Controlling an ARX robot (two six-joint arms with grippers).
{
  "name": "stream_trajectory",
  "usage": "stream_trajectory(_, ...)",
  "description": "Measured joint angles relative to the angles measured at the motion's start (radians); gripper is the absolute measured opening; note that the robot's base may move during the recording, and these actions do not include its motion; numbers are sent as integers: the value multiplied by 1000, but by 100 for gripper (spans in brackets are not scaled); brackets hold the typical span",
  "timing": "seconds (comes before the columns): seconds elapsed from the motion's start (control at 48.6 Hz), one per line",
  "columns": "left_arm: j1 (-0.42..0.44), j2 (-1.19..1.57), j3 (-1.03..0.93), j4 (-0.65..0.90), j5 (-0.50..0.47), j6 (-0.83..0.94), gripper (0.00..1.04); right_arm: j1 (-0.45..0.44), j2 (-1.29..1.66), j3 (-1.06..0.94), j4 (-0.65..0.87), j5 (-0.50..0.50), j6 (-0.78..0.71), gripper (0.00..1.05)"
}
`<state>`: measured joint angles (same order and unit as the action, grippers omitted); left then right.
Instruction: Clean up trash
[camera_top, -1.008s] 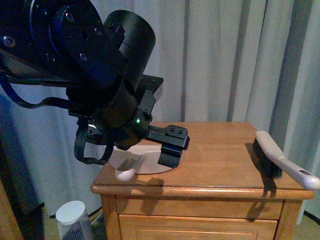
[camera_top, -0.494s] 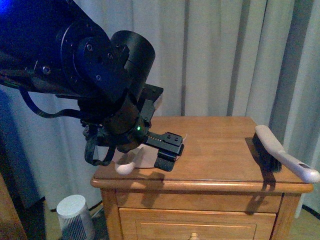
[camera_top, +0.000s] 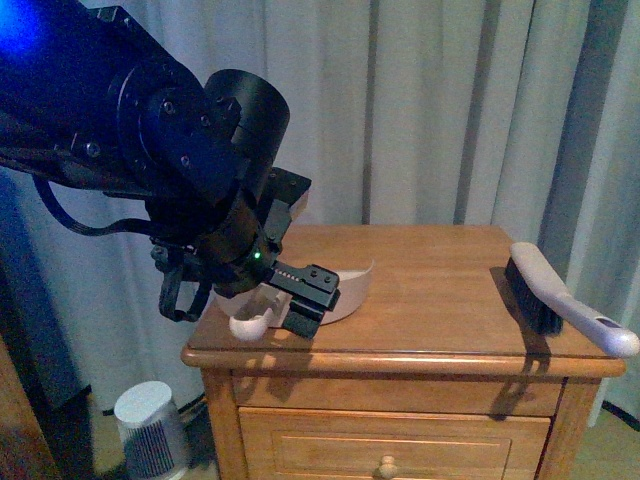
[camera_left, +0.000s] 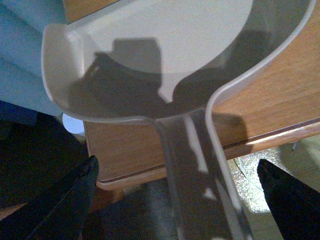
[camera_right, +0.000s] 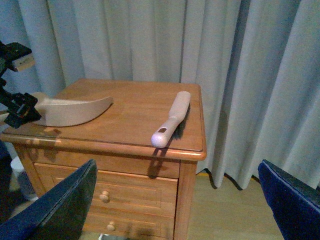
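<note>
- Trash: seen in no view, whereabouts impossible to tell.
- Left gripper (camera_left: 176, 161): fingers spread wide, straddling the dustpan (camera_left: 150, 40) handle, no visible contact.
- Right gripper (camera_right: 176, 162): spread wide, well back from the brush (camera_right: 172, 117) on the nightstand (camera_right: 125, 115).

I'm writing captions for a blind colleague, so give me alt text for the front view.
The robot's black left end effector sits at the handle of a pale dustpan on a wooden nightstand. A white-handled brush lies near the nightstand's right edge, and pale curtains hang behind.
</note>
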<state>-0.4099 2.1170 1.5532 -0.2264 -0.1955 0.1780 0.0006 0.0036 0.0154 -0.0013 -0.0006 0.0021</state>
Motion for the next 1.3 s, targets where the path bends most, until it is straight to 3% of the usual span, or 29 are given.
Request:
stream_trajectory(0.823,13,8,-32,11,2,24,97,0,0,0,0,0,0,97)
stream_trajectory(1.296,13,10,-39,11,-2,19,33,0,0,0,0,0,0,97)
